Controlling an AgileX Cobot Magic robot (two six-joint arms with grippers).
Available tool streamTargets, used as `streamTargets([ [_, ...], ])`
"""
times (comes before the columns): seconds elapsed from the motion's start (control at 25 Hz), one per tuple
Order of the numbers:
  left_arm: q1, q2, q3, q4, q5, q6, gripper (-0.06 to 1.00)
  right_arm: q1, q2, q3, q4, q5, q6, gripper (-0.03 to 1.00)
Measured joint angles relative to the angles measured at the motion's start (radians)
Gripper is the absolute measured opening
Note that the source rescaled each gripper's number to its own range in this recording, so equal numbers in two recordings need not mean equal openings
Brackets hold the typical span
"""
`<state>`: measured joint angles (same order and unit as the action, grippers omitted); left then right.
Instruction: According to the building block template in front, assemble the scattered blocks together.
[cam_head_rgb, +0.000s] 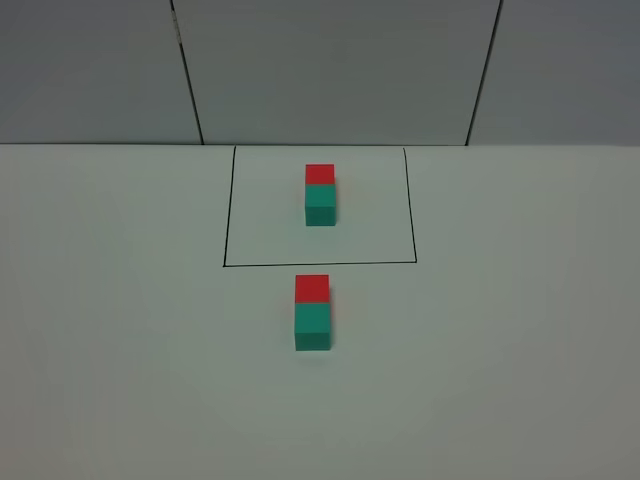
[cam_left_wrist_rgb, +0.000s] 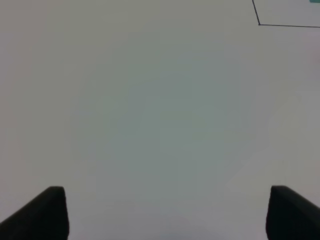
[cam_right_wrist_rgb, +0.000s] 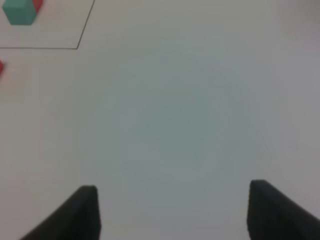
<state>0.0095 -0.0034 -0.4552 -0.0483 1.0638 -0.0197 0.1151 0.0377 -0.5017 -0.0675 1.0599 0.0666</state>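
Resting on the smooth white table (cam_head_rgb: 120, 350), the scattered blocks (cam_head_rgb: 312, 313), matte red and teal cubes, touch just outside the thin black rectangle (cam_head_rgb: 415, 210) framing the building block template (cam_head_rgb: 320, 195). Left gripper (cam_left_wrist_rgb: 165, 212) and right gripper (cam_right_wrist_rgb: 172, 210) hang open, empty.

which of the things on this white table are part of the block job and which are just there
Part of the job:
- framed red-and-teal cube pair inside the black-lined rectangle
- loose red cube
- loose teal-green cube, touching the red one

Just there:
- white table
- grey panelled wall
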Motion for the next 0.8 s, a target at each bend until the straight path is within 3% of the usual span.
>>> streamTargets([
  [0.4,0.0,0.0,0.0,0.0,0.0,0.0,0.91,-0.082,0.0,0.0,0.0,0.0,0.0,0.58],
  [0.8,0.0,0.0,0.0,0.0,0.0,0.0,0.91,-0.087,0.0,0.0,0.0,0.0,0.0,0.58],
])
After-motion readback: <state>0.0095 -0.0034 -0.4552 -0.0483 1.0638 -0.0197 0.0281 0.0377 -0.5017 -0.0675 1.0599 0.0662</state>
